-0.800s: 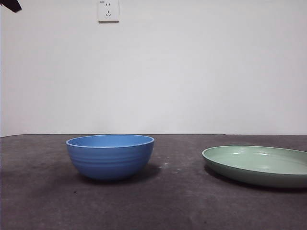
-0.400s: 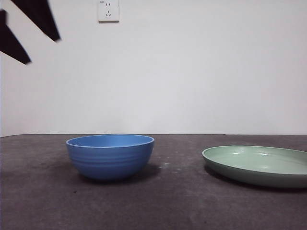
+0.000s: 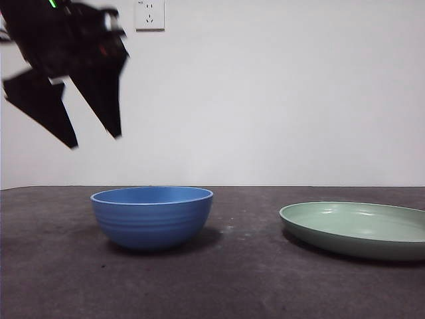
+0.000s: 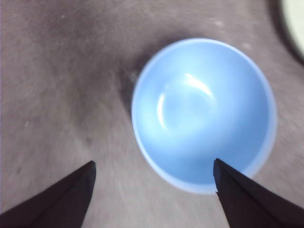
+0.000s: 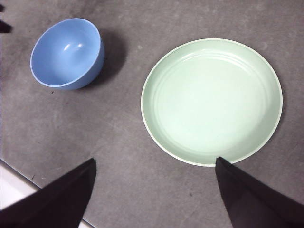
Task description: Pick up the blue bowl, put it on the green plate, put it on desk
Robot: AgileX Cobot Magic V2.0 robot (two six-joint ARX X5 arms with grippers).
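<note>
The left claw (image 3: 93, 141) is hovering spread wide above the blue bowl (image 3: 153, 216), nothing grasped, so lifting it onto the green plate (image 3: 355, 229) is all pending.

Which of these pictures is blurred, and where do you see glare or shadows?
Left wrist view: soft, smeared, with white glare inside the blue bowl. Front view: the left gripper is blurred, the bowl's shadow lies on the desk. Right wrist view: sharp, the green plate evenly lit.
</note>
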